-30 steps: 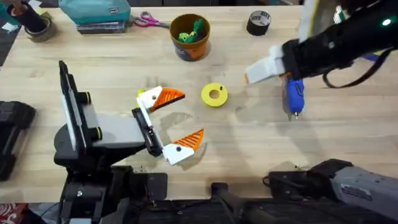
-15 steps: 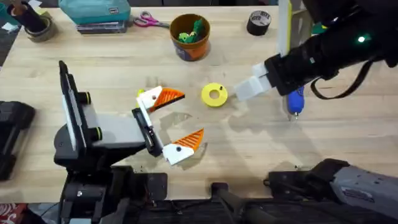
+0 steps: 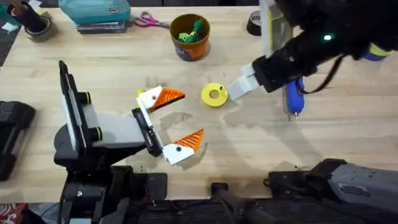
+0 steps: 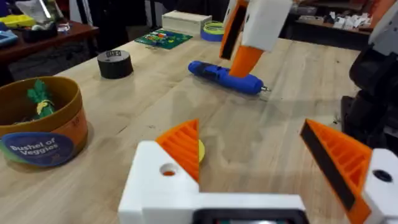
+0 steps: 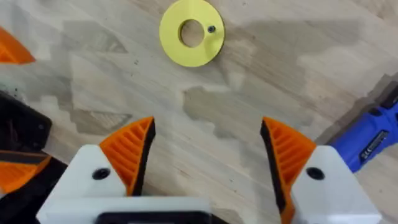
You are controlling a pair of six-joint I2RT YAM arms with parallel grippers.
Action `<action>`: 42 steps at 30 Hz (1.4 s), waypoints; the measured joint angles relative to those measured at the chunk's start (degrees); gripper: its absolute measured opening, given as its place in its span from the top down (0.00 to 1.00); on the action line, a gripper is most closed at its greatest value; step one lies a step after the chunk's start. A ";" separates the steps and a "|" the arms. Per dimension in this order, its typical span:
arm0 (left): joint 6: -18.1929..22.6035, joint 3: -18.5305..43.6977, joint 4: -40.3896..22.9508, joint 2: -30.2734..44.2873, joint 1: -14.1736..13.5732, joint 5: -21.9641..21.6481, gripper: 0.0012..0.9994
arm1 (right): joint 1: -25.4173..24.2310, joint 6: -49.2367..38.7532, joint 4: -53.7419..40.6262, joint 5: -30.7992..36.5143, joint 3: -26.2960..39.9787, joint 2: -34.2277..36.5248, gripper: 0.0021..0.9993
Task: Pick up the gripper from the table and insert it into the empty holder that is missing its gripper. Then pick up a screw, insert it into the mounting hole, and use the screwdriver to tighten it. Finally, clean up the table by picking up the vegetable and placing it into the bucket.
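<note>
On the bench [image 3: 112,68], overhead view: left arm's pincer [image 3: 169,123] sits near 8 o'clock of centre, lying sideways, jaws wide, nothing between them. Both its white holder bases carry orange ribbed tips. One holder [image 3: 148,98] is at the upper jaw, the other at the lower.

Right arm comes in from 2 o'clock, large and dark. Right pincer [image 3: 239,87] hangs over the bench just at 3 o'clock of the yellow ring [image 3: 214,94]. Right wrist view: right pincer [image 5: 208,158] jaws wide, empty, orange pads on white bases on both sides, bare wood between them. Yellow ring [image 5: 191,33] lies ahead of it, flat, with a small dark speck near its hole that is too small to identify.

Screwdriver [image 3: 293,96] lies flat at 3 o'clock of the ring, partly under the right arm, pale tip pointing toward 6 o'clock. Left wrist view shows it [image 4: 225,77] lying beyond the right pincer's orange tip.

Bucket [image 3: 190,37] stands upright at 12 o'clock, well apart from both pincers, green and yellow pieces inside. Label reads "Bushel of Veggies" in the left wrist view [image 4: 40,130].

Black tape roll [image 3: 259,22] at 3 o'clock of the bucket, near the far edge. Scissors [image 3: 149,21] at 10 o'clock of the bucket, beside a teal case [image 3: 96,11].
</note>
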 joint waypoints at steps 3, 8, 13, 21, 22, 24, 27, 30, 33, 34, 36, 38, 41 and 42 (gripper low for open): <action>0.00 0.00 0.00 0.00 0.00 0.00 0.01 | 0.00 0.00 1.59 -0.01 0.00 2.51 0.00; 0.00 0.00 0.00 0.02 0.00 0.00 0.01 | 0.00 0.00 5.05 0.01 0.00 7.28 0.00; 0.00 0.00 0.00 0.00 0.00 0.00 0.01 | 0.00 0.00 8.04 0.01 0.00 12.07 0.02; 0.00 0.00 0.00 -0.01 0.00 0.00 0.01 | 0.00 0.00 11.85 1.68 0.00 18.47 0.08; 0.00 0.00 0.00 0.02 0.00 0.00 0.01 | 0.00 0.00 12.30 1.97 0.00 19.01 0.10; 0.00 0.00 0.00 -0.01 0.00 0.00 0.01 | 0.00 0.00 13.35 2.42 0.00 20.08 0.12; 0.00 0.00 0.00 0.00 0.00 0.00 0.01 | 0.00 -0.01 14.87 2.68 0.00 21.30 0.16; 0.00 0.00 0.00 0.00 0.00 0.00 0.01 | 0.00 0.00 16.41 2.78 -0.02 21.65 0.18; 0.01 0.00 0.00 -0.01 0.00 0.00 0.01 | 0.04 0.00 17.91 2.80 -0.02 21.65 0.21; 0.00 0.00 0.00 0.00 0.00 0.00 0.01 | 0.07 0.00 18.12 2.80 -0.02 21.65 0.23; 0.00 0.00 0.00 0.01 0.00 0.00 0.01 | 0.20 0.00 18.45 2.81 -0.02 21.65 0.26; 0.00 0.00 0.00 0.00 0.00 0.00 0.01 | 0.54 0.00 18.65 2.85 -0.02 21.79 0.28; 0.00 0.00 0.00 -0.01 0.00 0.00 0.01 | 1.19 0.00 19.14 2.96 -0.02 22.68 0.32; 0.00 0.00 0.00 0.01 0.00 0.00 0.01 | 1.33 0.00 19.16 2.98 -0.02 23.06 0.33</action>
